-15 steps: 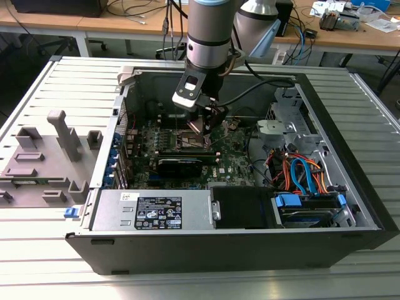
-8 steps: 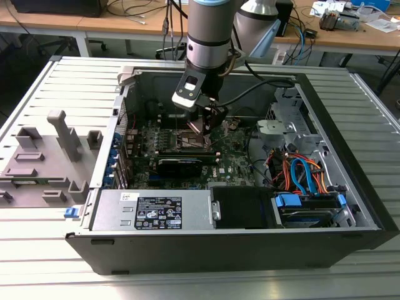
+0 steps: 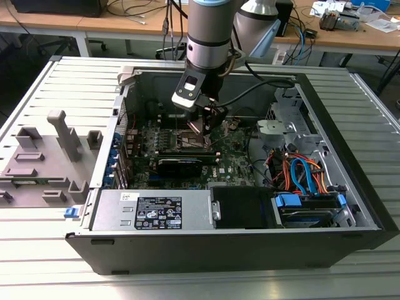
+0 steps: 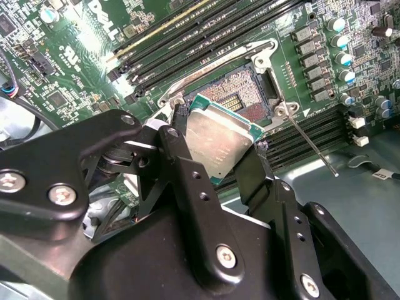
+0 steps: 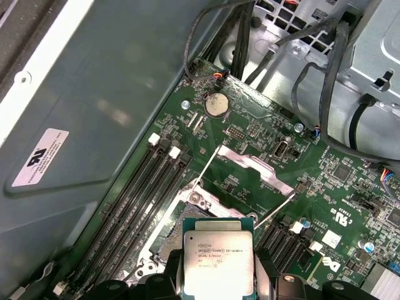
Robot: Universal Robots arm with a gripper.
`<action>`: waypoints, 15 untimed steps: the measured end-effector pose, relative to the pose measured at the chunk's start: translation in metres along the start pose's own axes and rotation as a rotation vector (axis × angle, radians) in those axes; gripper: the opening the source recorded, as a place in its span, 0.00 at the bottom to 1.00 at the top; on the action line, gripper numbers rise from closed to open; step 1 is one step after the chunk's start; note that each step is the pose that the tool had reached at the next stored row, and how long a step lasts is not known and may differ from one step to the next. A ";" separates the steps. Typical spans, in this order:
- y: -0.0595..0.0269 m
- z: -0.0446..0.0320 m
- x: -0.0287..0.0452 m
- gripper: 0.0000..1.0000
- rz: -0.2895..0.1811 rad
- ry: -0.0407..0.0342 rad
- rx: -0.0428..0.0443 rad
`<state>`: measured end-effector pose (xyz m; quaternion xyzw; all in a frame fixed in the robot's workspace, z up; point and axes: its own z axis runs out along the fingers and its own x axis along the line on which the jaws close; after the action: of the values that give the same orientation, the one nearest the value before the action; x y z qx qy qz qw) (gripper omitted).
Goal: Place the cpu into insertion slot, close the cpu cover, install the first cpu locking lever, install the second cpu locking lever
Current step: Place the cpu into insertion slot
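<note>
My gripper (image 4: 215, 147) is shut on the cpu (image 4: 220, 142), a flat square chip with a pale metal top, pinched by two opposite edges between the black fingers (image 4: 187, 181). It hangs tilted just above the open socket (image 4: 249, 92), whose gold contact field shows. The cpu cover (image 5: 256, 167), a silvery frame plate, stands swung up past the socket. Two thin locking levers (image 5: 275, 209) stick up free, one seen as a rod (image 4: 309, 147). In the first wrist view the cpu (image 5: 219, 262) sits between the gripper (image 5: 217, 278) fingers. In the exterior view the gripper (image 3: 201, 124) is inside the case over the motherboard (image 3: 231, 156).
Memory slots (image 4: 187, 37) run beside the socket, near the grey case wall (image 5: 94, 94). A dark expansion card (image 3: 180, 165), the power supply (image 3: 156, 209) and a bundle of orange and blue drive cables (image 3: 300, 175) fill the case. Grey fixtures (image 3: 50, 156) stand on the table at the exterior view's left.
</note>
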<state>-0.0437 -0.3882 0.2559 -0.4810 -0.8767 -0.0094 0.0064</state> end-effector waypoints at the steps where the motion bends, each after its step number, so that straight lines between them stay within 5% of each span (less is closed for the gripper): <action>1: 0.0000 0.0001 0.0000 0.55 0.001 0.0000 0.0000; 15: 0.0000 0.0007 0.0000 0.55 0.013 -0.0002 -0.0003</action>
<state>-0.0437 -0.3882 0.2552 -0.4867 -0.8735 -0.0094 0.0064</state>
